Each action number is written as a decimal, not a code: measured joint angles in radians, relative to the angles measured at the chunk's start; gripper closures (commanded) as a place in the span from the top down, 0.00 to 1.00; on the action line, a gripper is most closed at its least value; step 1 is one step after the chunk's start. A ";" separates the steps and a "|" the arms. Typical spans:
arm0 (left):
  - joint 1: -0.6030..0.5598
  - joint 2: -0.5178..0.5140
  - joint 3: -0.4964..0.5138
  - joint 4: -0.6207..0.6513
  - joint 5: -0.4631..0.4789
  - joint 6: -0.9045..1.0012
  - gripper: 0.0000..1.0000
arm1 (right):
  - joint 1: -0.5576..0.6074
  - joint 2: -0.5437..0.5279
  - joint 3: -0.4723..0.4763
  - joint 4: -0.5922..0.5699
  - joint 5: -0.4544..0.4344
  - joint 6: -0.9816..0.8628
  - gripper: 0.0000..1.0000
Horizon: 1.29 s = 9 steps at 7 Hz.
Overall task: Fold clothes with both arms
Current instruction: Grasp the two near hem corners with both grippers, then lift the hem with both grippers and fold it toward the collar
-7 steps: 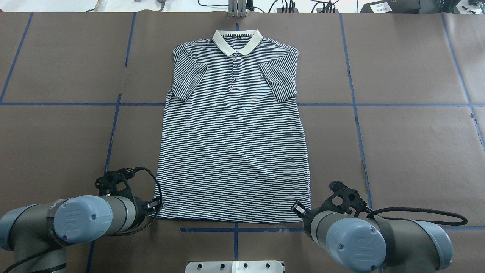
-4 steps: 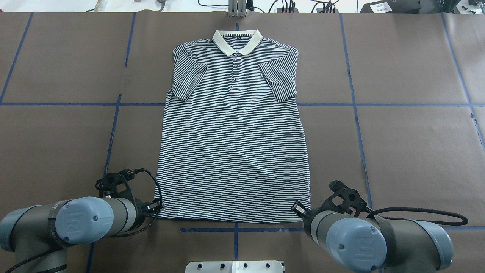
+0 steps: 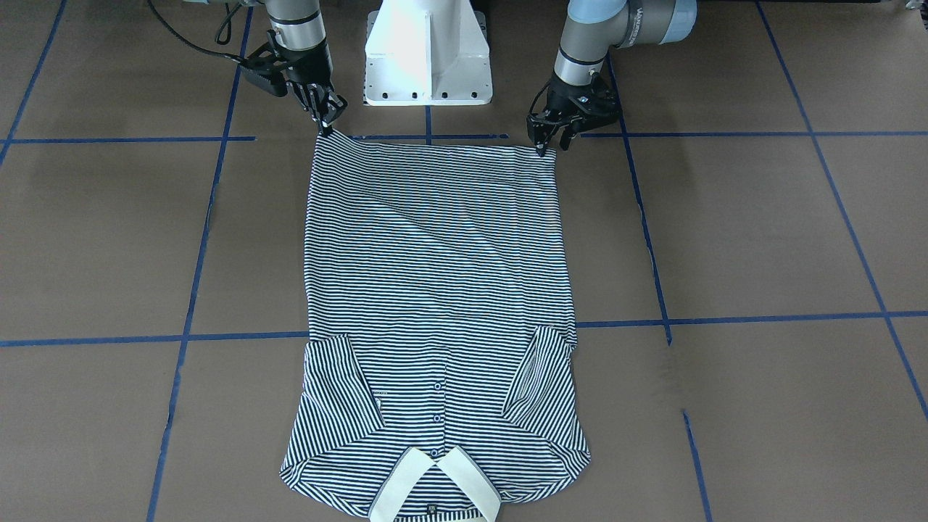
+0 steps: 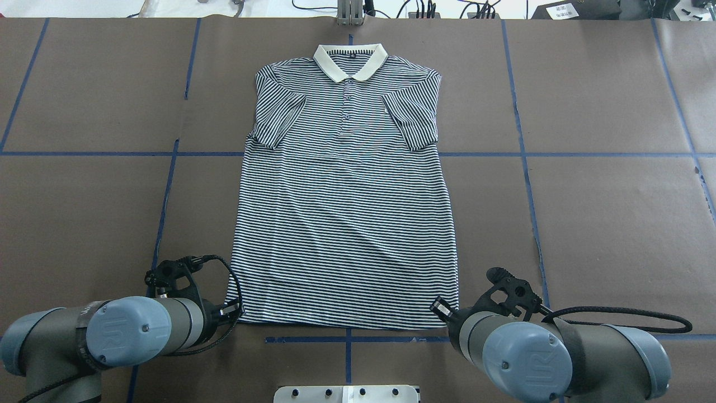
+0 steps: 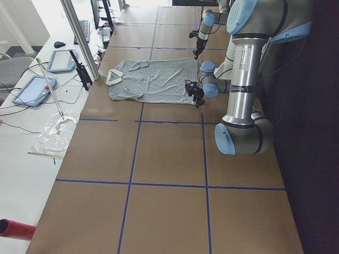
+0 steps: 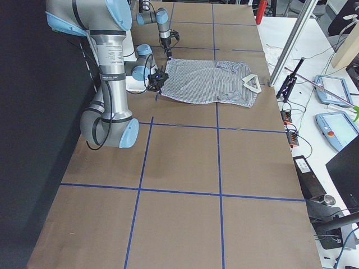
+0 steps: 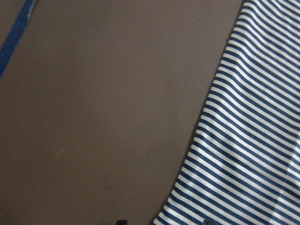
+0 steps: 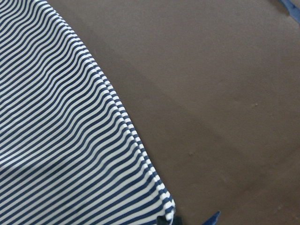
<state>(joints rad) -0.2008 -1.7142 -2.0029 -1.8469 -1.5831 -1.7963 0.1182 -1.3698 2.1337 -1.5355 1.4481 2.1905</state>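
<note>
Hem-corner grasping looked like the step in hand. The polo shirt point(image 4: 344, 212) lay flat and face up in the middle of the table point(image 4: 604, 224). Its collar point(image 4: 350, 61) was at the far end, both sleeves point(image 4: 279, 117) were folded in over the chest, and its hem point(image 4: 347, 323) was at the near edge, just before the robot. The right gripper point(image 3: 326, 127) sat at the hem's right corner with its jaws looking drawn together on the cloth, though the pinch itself was too small to be sure of. The left gripper point(image 3: 549, 145) stood at the left corner with its jaws apart, and the left wrist view showed the shirt's side edge running between the two tips. To do this well, I judged, the left jaws should go low enough to take both layers of the hem. They should close only once the corner sat well between them, biting a little inside the edge so that the thin knit would not slip out. Both corners should then rise together and travel evenly toward the collar, with the hem taut and square to the blue tape line point(image 4: 347, 339), or the fold would skew. As for containers, the only ones in view were blue-rimmed trays on the white side table; the shirt rested directly on the brown table covering.
</note>
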 measured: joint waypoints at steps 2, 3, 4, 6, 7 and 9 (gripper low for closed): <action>0.005 -0.002 0.003 0.000 0.000 0.000 0.00 | 0.000 0.000 0.000 0.000 0.000 0.000 0.00; 0.006 -0.004 0.001 0.000 -0.002 0.000 0.00 | 0.000 0.000 0.000 0.000 0.000 0.000 0.00; 0.006 -0.007 -0.004 0.000 -0.003 0.000 0.00 | 0.000 0.000 0.000 0.000 0.000 0.000 0.00; 0.006 -0.011 -0.017 0.002 -0.004 0.000 0.00 | 0.000 0.000 0.001 0.000 0.000 0.000 0.00; 0.005 -0.010 -0.046 0.021 -0.005 -0.001 0.00 | 0.001 -0.001 0.009 0.000 0.000 0.000 0.00; 0.056 -0.009 -0.172 0.109 -0.003 -0.078 0.00 | -0.036 -0.052 0.094 -0.007 0.005 0.001 0.00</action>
<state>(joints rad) -0.1451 -1.7234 -2.1750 -1.7381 -1.5865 -1.8745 0.0824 -1.4216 2.2276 -1.5424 1.4528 2.1920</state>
